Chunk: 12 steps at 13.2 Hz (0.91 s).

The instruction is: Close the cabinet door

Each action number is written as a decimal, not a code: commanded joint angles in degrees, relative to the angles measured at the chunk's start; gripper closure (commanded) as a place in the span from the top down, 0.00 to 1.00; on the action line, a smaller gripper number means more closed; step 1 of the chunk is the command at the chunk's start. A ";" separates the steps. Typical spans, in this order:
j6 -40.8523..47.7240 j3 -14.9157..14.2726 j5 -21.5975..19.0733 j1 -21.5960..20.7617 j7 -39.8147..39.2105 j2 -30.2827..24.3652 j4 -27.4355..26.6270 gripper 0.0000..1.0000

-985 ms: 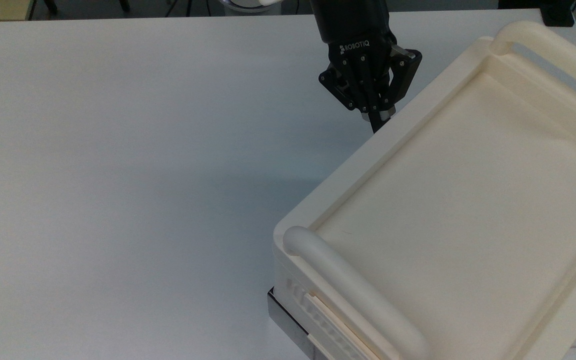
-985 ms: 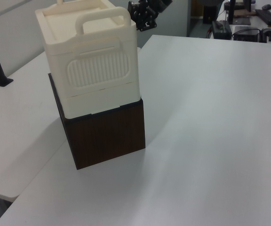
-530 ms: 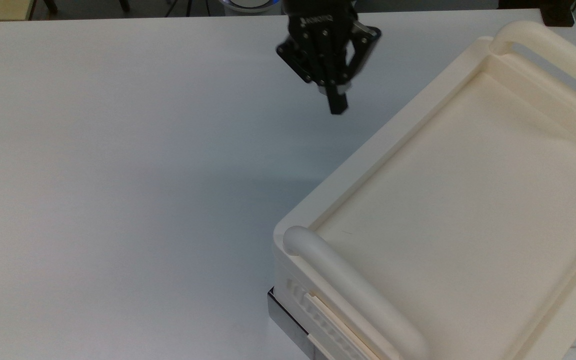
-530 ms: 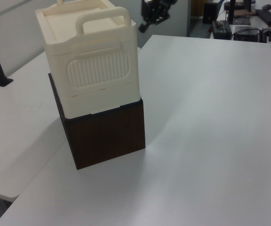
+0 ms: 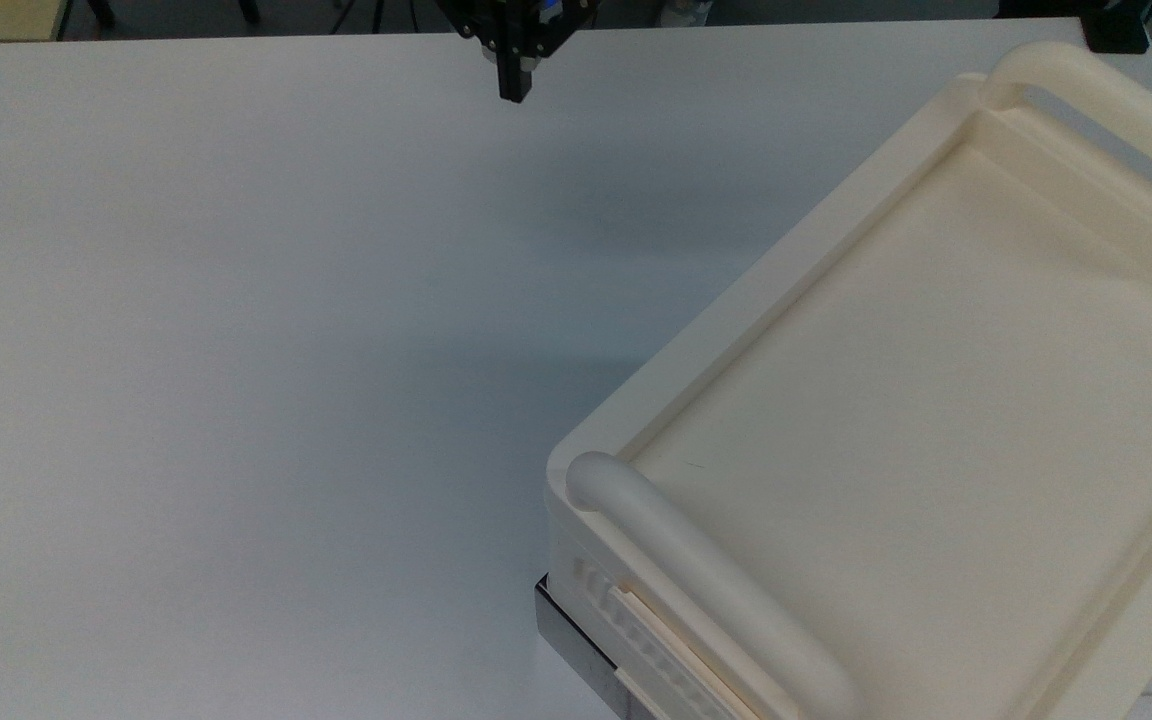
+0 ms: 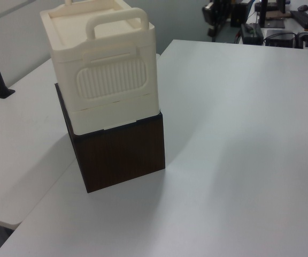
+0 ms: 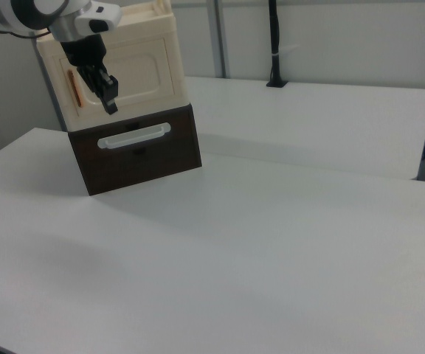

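The cabinet (image 7: 116,81) stands on a dark brown drawer base (image 7: 142,151) on the white desk (image 7: 257,243). In the right view the cabinet door (image 7: 135,74) lies flush in the cream front, its orange handle (image 7: 70,87) at the door's 9 o'clock edge. The gripper (image 7: 111,107) hangs before that front, fingers pressed together and holding nothing. In the top view the gripper (image 5: 513,92) sits at 12 o'clock, well apart from the cabinet (image 5: 936,400).

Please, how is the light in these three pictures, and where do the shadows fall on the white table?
Top view: soft, even light; a faint grey shadow spreads across the table on the top view's left of the cabinet. Left view: bright, with a pale shadow beside the dark base. Right view: dimmer; a soft shadow lies before the base, and the gripper shows dark against the cream cabinet door.
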<state>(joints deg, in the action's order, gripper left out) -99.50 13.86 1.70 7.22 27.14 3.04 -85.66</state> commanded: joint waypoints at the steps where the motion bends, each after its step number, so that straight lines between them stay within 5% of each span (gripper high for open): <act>1: 7.99 -6.63 0.41 -3.25 -8.31 -4.71 -2.67 0.94; 8: 7.05 -16.21 -0.03 -6.95 -22.64 -6.39 -4.17 1.00; 12: 3.70 -16.32 -0.21 -7.39 -23.62 -5.15 -4.52 1.00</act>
<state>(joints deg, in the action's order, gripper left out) -93.42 -1.06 1.67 1.75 5.02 -1.53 -88.20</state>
